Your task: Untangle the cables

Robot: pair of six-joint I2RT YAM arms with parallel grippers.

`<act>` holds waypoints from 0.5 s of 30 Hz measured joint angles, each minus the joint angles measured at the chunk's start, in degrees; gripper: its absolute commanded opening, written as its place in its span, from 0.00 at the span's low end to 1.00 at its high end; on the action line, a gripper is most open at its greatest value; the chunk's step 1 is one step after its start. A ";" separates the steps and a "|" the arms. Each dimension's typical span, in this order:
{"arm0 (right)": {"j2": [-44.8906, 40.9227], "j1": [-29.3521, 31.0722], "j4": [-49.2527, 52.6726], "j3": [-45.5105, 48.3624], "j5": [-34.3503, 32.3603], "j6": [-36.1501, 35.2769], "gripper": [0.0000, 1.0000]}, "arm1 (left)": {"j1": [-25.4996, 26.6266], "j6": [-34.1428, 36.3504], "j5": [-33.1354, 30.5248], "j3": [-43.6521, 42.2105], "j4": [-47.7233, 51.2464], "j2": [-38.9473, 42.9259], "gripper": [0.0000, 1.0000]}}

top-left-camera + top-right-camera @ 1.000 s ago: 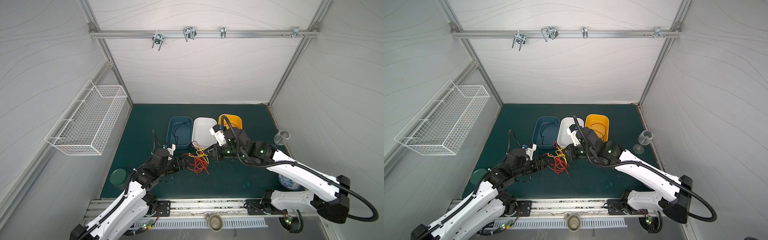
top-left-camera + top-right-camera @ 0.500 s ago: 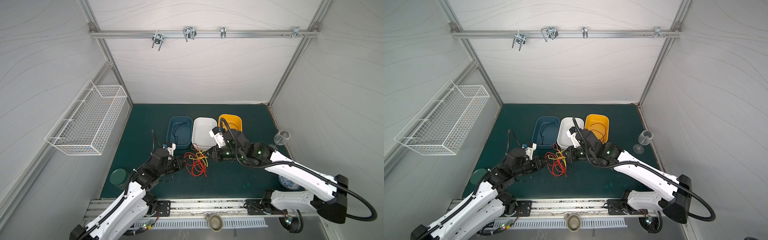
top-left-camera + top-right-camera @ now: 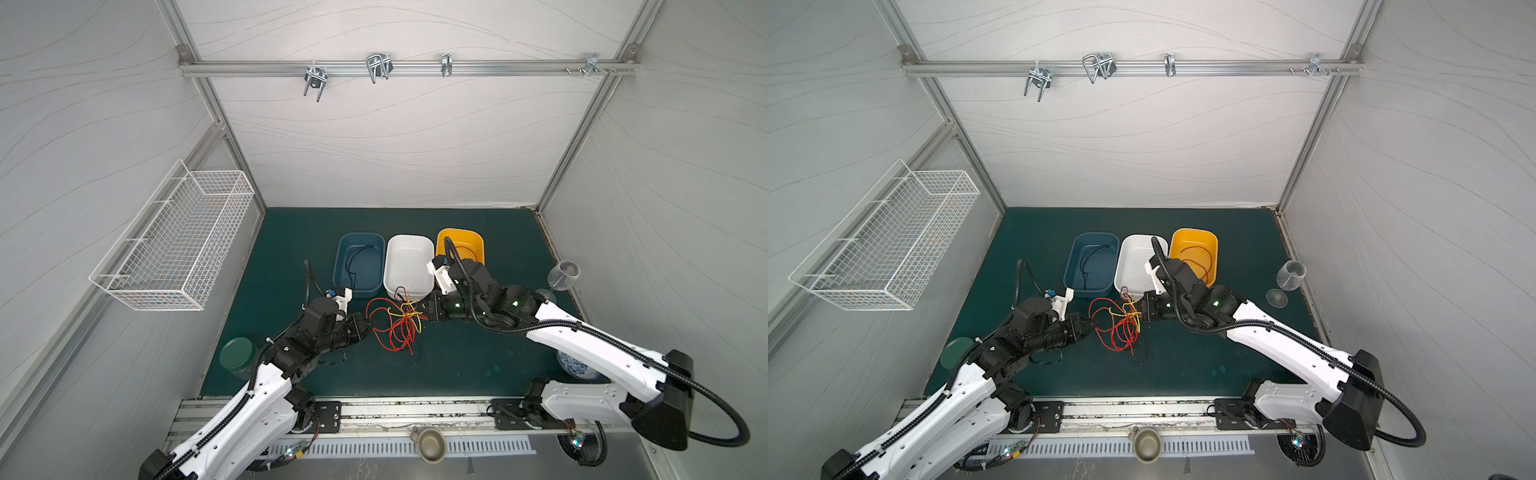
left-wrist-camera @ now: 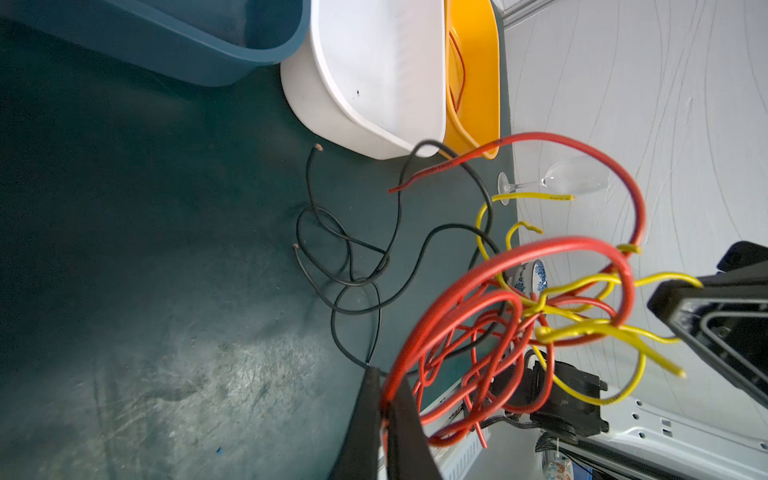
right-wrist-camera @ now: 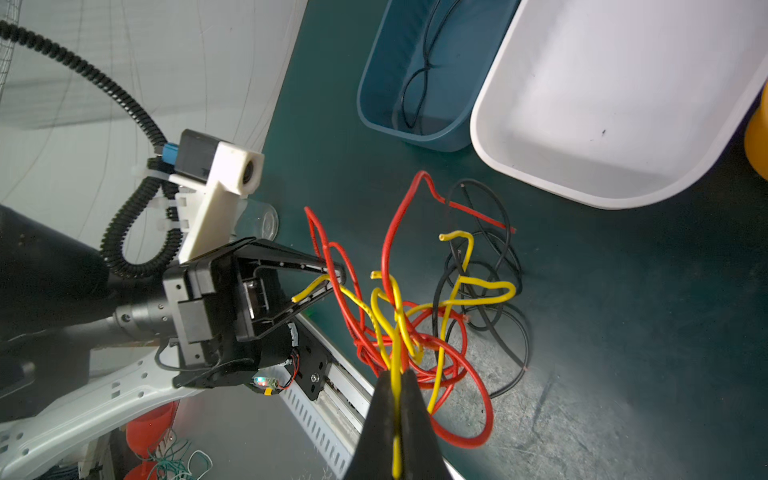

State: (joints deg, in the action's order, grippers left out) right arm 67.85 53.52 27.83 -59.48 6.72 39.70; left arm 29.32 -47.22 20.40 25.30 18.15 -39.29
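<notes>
The cables (image 3: 397,328) (image 3: 1117,328) are a knot of red, yellow and black wires hanging just above the green mat, in front of the white bin. My left gripper (image 3: 371,325) (image 3: 1094,323) (image 4: 386,388) is at the knot's left side, shut on a red cable (image 4: 457,291). My right gripper (image 3: 420,312) (image 3: 1140,312) (image 5: 397,376) is at the right side, shut on a yellow cable (image 5: 395,332). Black cables (image 4: 349,266) (image 5: 498,266) trail in loops on the mat below the knot.
Behind the knot stand a blue bin (image 3: 337,266) holding a black wire, a white bin (image 3: 409,257) and a yellow bin (image 3: 461,237) holding a red wire. A wine glass (image 3: 563,276) and a patterned bowl (image 3: 573,370) are at the right, a green-lidded jar (image 3: 237,353) at the left.
My left gripper's jaws have closed from open onto a red cable at the knot's left side. The right gripper has kept its hold on the yellow cable.
</notes>
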 measured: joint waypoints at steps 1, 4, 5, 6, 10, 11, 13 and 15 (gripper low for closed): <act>-0.02 -0.48 -0.02 0.46 -0.04 0.24 0.00 | 0.00 0.02 0.04 0.02 0.24 0.00 0.00; -0.48 -2.14 0.02 2.03 -0.31 1.14 0.00 | 0.00 0.02 0.24 0.26 1.60 0.11 0.00; -0.83 -2.97 0.04 2.75 -0.46 1.46 0.00 | 0.00 0.02 0.28 0.46 2.29 0.20 0.00; -1.22 -3.87 0.07 3.50 -0.57 1.88 0.00 | 0.00 0.04 0.35 0.76 2.97 0.28 0.00; -3.30 -8.66 0.02 7.61 -0.42 3.87 0.00 | 0.00 0.02 0.42 3.45 6.62 1.68 0.00; -3.76 -10.03 0.00 8.83 -0.35 4.46 0.00 | 0.00 0.02 0.42 4.22 7.61 2.32 0.00; -4.42 -12.52 -0.17 11.19 0.07 5.31 0.00 | 0.00 -0.07 0.39 5.44 9.29 3.78 0.00; -4.72 -14.67 -0.42 13.42 0.94 6.03 0.00 | 0.09 -0.15 0.31 6.64 11.26 5.14 0.00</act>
State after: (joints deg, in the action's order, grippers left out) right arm 63.13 38.85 27.42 -46.06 7.66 45.74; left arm 29.41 -47.37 20.71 31.94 29.41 -34.15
